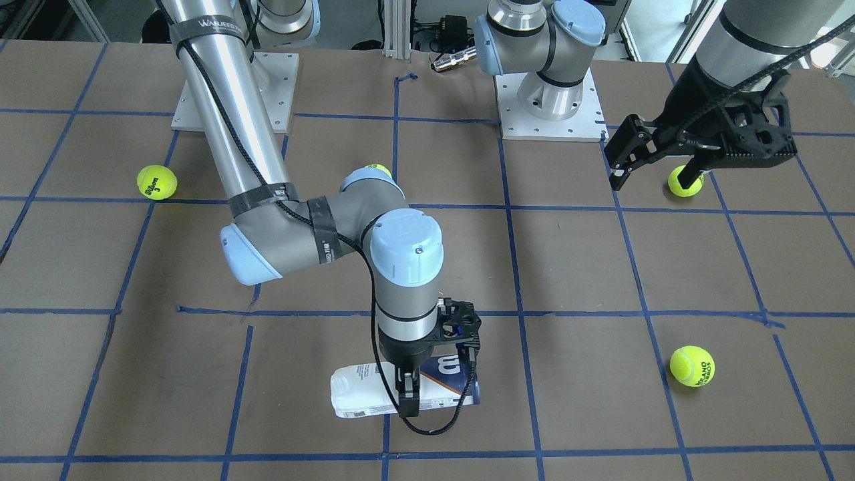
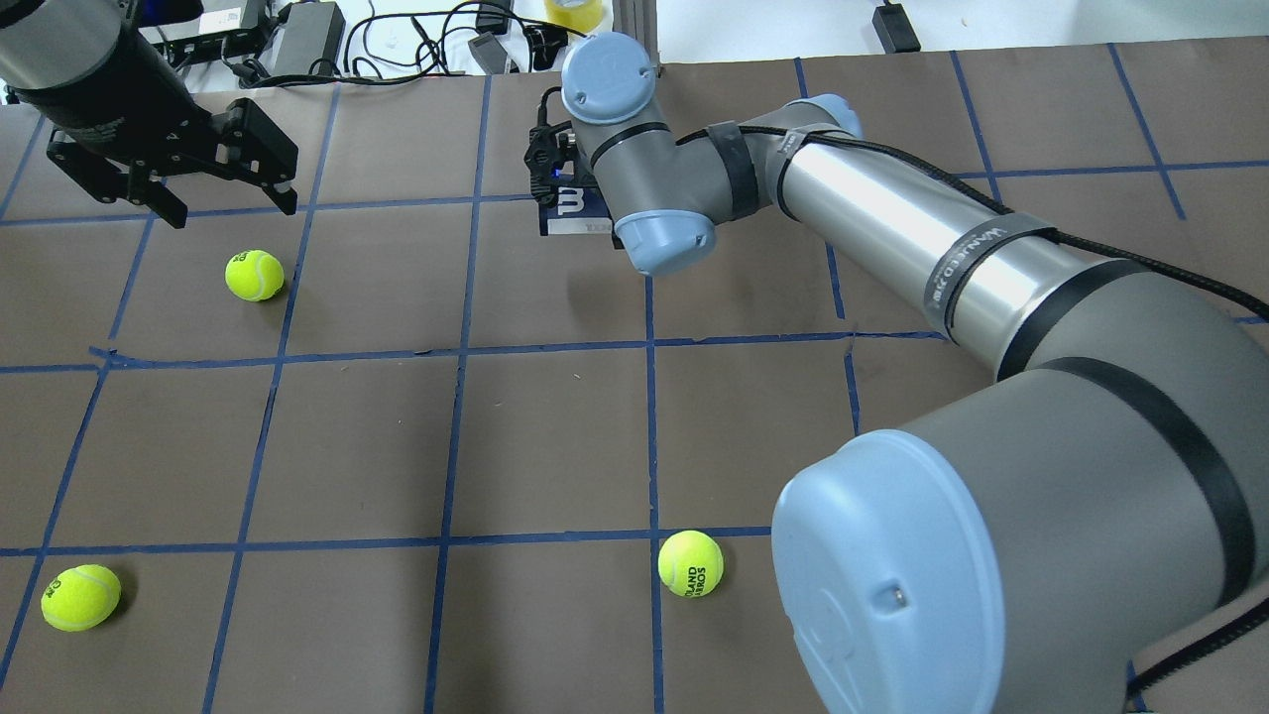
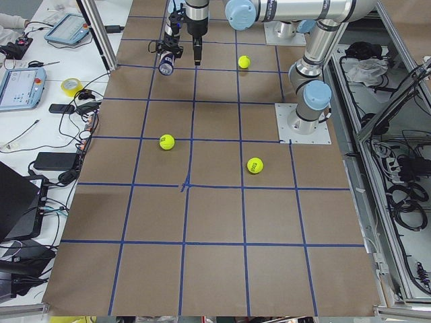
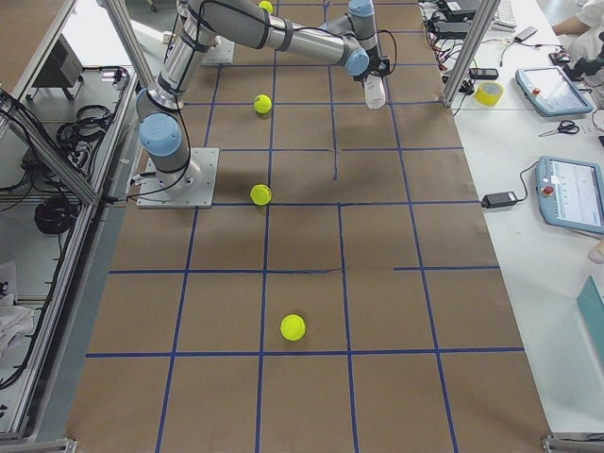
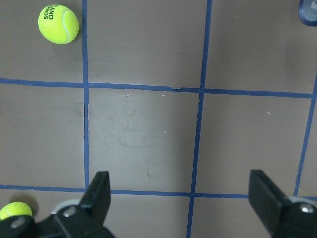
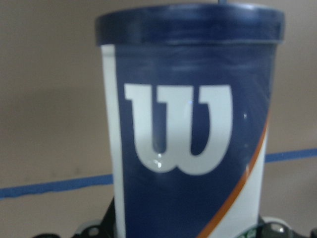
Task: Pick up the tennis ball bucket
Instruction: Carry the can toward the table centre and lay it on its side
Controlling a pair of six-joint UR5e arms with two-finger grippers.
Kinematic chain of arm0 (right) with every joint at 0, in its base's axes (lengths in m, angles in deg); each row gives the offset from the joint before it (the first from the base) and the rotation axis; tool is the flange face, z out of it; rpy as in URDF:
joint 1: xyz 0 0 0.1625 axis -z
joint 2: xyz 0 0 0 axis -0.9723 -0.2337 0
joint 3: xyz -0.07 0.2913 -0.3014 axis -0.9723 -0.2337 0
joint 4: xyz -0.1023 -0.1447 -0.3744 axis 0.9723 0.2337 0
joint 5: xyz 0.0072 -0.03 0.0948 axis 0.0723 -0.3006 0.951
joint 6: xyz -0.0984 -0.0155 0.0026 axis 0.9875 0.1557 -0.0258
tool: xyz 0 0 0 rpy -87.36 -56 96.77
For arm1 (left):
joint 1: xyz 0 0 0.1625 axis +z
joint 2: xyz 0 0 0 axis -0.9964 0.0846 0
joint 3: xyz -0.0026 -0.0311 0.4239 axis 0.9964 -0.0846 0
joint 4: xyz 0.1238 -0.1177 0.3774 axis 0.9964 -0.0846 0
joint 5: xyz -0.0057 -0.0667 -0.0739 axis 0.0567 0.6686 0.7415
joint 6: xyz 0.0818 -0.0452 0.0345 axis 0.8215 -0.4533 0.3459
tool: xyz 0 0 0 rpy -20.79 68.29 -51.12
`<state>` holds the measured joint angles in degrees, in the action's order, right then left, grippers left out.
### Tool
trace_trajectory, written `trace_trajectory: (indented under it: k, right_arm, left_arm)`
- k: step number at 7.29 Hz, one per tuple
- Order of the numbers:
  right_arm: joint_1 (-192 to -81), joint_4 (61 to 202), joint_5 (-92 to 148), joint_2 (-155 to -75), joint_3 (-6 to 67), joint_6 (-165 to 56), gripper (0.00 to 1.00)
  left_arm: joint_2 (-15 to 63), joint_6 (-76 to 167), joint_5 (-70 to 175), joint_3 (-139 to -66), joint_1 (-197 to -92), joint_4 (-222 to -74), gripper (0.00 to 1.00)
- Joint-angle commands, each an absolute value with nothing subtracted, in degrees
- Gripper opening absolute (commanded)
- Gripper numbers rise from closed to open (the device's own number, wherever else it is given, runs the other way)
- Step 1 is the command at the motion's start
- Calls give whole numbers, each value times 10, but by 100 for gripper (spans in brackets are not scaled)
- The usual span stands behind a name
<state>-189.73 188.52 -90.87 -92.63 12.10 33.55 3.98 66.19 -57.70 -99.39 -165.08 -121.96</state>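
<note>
Over the table's [image 1: 574, 267] far side, clamping right gripper [image 1: 409, 386] jaws on the sideways bucket [image 1: 361, 395]; farther left, holding left gripper [image 1: 654, 177] jaws apart near a ball [image 1: 686, 183]

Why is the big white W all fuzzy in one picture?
Right wrist view: the tennis ball bucket sits very close to the lens, so its W is out of focus; front-facing view: the label looks sharper, held in the right end effector; left wrist view: blue tape lines are crisp.

Glossy clear plastic can [image 1: 357, 395], smooth navy label [image 6: 190, 198]; matt brown paper table [image 1: 574, 267] with blue tape lines [image 1: 601, 312]; fuzzy felt balls [image 1: 692, 365]; shiny metal right arm [image 1: 220, 100], matt grey joints [image 1: 401, 287]
</note>
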Motion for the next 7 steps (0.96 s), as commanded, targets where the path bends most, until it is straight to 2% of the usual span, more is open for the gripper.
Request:
trace_trajectory:
  k: [1,3,4,5,6,7]
  right_arm:
    - [-1927,1883,-908,-894,93,351,75]
    - [-1929,1884,-908,-883,91,345,78]
    - [-1930,1883,-908,-881,91,333,85]
    - [-1940,1884,-908,-875,90,329,87]
    - [-1942,1884,-908,-873,90,330,97]
    - [-1943,1888,-908,-874,90,332,100]
  left_arm:
    - [41,705,-560,-996,-1627,-1219,100]
    - [41,705,-556,-997,-1622,-1219,100]
    - [41,706,-556,-998,-1622,-1219,100]
    - [40,707,-556,-998,-1622,-1218,100]
    - [40,707,-555,-998,-1622,-1218,100]
    - [41,707,-555,-999,-1622,-1218,100]
